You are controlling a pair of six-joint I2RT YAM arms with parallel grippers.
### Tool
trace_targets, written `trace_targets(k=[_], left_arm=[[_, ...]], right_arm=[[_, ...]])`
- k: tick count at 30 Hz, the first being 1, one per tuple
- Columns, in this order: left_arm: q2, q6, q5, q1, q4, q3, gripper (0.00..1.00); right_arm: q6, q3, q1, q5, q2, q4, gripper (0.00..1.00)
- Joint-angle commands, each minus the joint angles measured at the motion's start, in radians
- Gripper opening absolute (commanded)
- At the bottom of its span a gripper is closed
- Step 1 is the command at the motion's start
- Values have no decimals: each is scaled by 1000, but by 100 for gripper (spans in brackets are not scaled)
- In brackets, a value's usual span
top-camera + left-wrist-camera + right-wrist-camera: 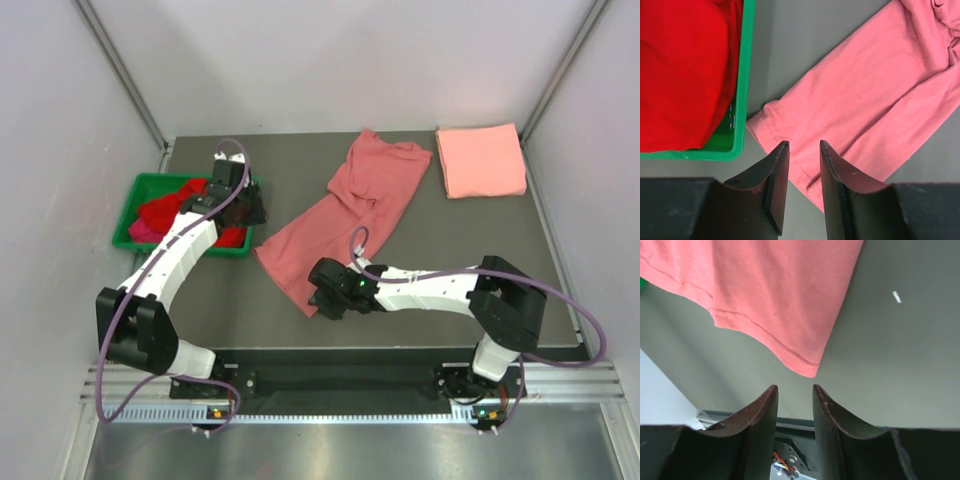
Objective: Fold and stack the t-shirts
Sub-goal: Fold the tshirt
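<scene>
The table (480, 300) carries the rose tee (340, 220) slantwise across its middle, its far end bunched up and its near end lying flat toward my arms. The bin (128, 215) sits at the left with a red tee (165, 210) heaped in it, and a folded tee (480, 160) lies in the far right corner, well apart from the rest. My left pincer (804, 145) hangs just beside the bin, over the rose tee's left near edge. Its jaws are narrow and empty. My right pincer (794, 387) is low by the table's near edge, also narrow and holding nothing, with the hem (807, 367) corner just beyond its tips. With gaps this slim I judge I could skid over the cloth or nip only one layer, so the tee would sag or twist when lifted. My left could also snag the bin's rim, being so near it. The bunched far end would likely fold crooked unless it is spread. I cannot make out the neck or sleeves in that bunch, nor how many tees the bin holds, nor whether my left tips touch the cloth.
</scene>
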State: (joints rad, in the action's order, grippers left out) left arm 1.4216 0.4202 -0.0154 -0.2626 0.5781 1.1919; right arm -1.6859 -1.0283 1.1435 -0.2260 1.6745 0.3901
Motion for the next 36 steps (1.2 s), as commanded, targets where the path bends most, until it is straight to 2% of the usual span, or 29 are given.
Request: trace_targets(k=[1, 15, 36], left_arm=[[-36, -1, -3, 0, -40, 3, 36], [-41, -6, -18, 0, -37, 8, 36], [-44, -15, -52, 2, -27, 18, 36]], right_arm=[[-18, -19, 15, -24, 34, -62, 34], [-84, -7, 44, -30, 71, -37, 34], [-75, -56, 45, -33, 160, -5, 30]])
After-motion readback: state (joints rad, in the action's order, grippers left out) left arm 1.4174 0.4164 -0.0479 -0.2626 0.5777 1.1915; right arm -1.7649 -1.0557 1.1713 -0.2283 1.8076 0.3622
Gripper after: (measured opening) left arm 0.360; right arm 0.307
